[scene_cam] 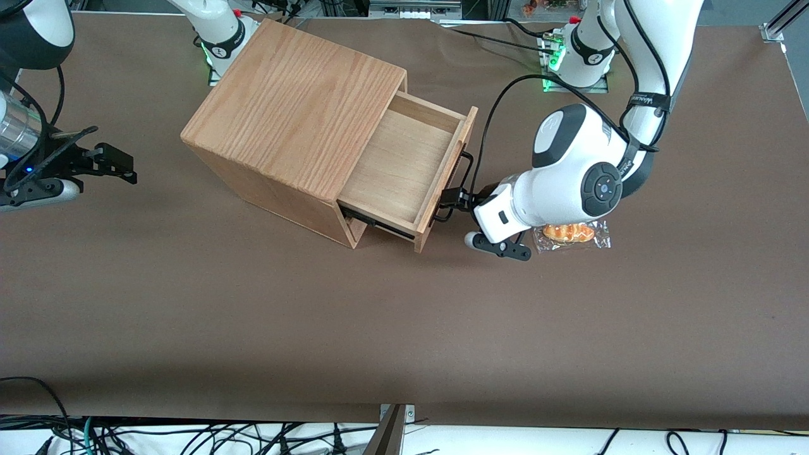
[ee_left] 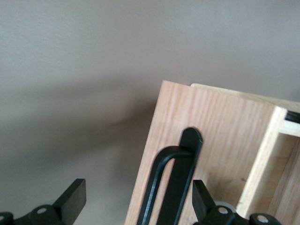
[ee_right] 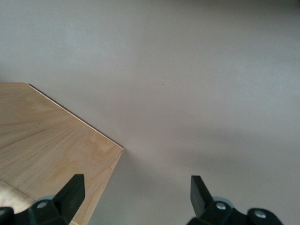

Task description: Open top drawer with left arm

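Top drawer [scene_cam: 404,165] pulled well out of the oak cabinet [scene_cam: 297,107], toward the working arm's end of the table [scene_cam: 253,328]; nothing visible inside it, only bare wood. Black gripper [scene_cam: 456,200] of the left arm [scene_cam: 569,170] right at the drawer front, fingers [ee_left: 70,199] spread wide with the handle [ee_left: 171,183] between them, not pinched. Probably let go after the pull. Wrapped pastry [scene_cam: 571,234] on the table just beside the arm.
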Controlling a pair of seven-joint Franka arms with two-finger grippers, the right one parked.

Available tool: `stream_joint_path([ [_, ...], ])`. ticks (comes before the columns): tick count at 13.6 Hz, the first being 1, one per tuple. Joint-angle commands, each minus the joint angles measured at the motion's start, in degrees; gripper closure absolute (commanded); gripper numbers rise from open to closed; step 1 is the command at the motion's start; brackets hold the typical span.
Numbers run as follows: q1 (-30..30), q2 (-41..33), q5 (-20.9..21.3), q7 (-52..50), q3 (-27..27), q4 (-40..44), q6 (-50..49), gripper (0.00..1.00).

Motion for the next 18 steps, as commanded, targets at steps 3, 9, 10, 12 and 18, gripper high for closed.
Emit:
stream_joint_path([
  [3,9.49,0.07,2.6,-0.02,-0.13,5.07,-9.5,0.0],
  [9,18.75,-1.34,16.2,3.74,-0.04,4.89,-16.02,0.0],
  [10,20.32,-1.6,18.31,6.28,-0.13,4.81,-16.2,0.0],
  [12,23.22,-2.48,20.08,11.12,-0.04,4.46,-17.87,0.0],
  [18,18.49,-19.5,20.97,23.53,12.35,-6.26,-16.73,0.0],
])
